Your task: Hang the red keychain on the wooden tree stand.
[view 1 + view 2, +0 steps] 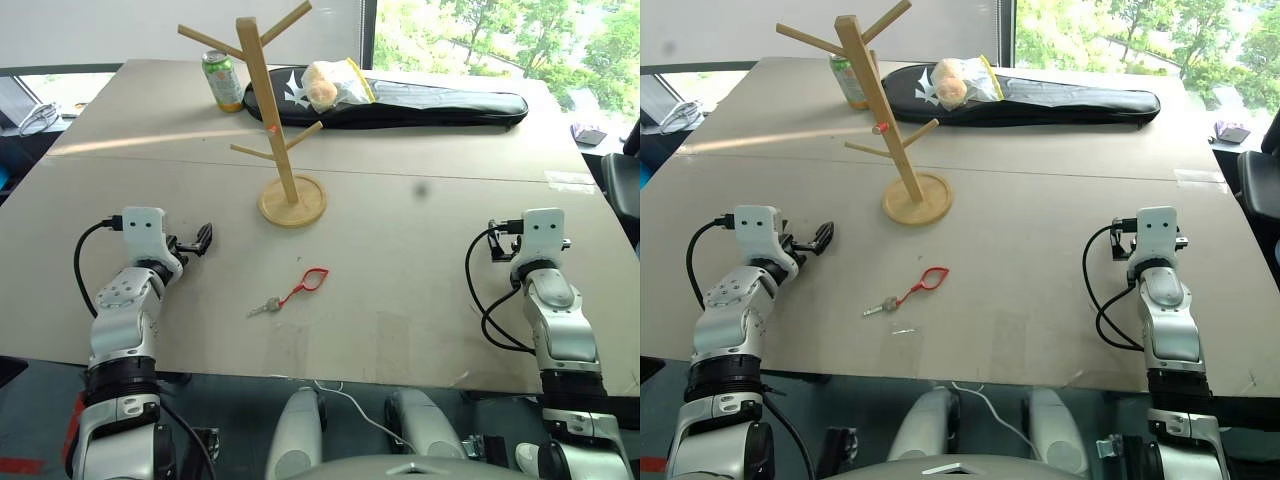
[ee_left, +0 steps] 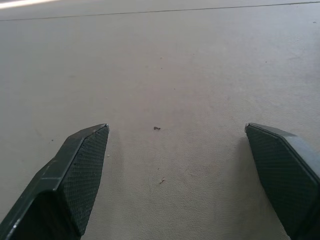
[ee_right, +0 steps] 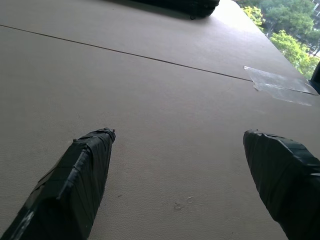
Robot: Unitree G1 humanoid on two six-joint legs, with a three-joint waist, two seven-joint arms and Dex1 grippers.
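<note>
My left pincer (image 1: 203, 238) hangs just over the pale surface (image 1: 420, 290) with its jaws spread wide and nothing between them; in its wrist view the two black fingers (image 2: 75, 180) frame only bare board. The right pincer (image 3: 187, 190) is likewise released and empty, hovering over the far right side of the surface. The red keychain (image 1: 300, 287) lies flat between the two arms, toward my right from the left pincer and a little nearer my body, its long axis running diagonally: silver key at the near-left end, red loop at the far-right end. I judge the left arm the nearer one, so the pick falls to it. Beyond the keychain, the wooden tree stand (image 1: 283, 150) rises upright on its round base, well apart, its pegs all bare.
</note>
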